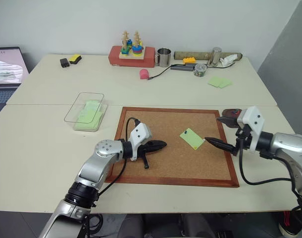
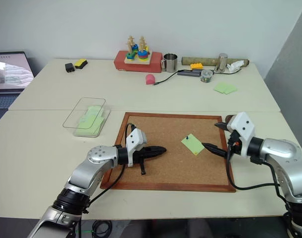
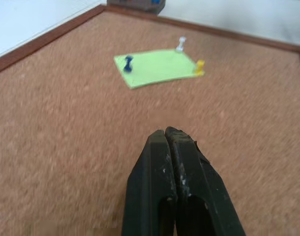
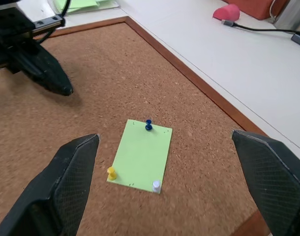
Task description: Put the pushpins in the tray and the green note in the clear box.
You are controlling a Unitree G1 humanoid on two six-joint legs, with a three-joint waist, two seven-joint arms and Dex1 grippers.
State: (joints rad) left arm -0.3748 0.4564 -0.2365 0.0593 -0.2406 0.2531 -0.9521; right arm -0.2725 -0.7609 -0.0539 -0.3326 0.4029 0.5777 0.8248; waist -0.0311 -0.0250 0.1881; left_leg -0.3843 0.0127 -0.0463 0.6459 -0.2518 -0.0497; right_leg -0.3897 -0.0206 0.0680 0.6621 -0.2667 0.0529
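We see a light-green note [image 4: 141, 154] on brown speckled cork [image 4: 91, 118] framed in reddish wood, with a blue pin [image 4: 148, 125] at twelve o'clock, yellow [image 4: 111, 173] at seven, white [image 4: 156, 185] at five.

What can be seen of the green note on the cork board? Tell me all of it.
The green note is a thin, light-green paper rectangle lying flat on the cork board, right of the board's middle and askew to its wooden frame. Three pushpins stand in it: a blue pushpin near the middle of one short edge, a yellow pushpin and a white pushpin at the two opposite corners. Neither gripper touches it: the right gripper, fingers wide apart, is nearest; the left gripper is shut.
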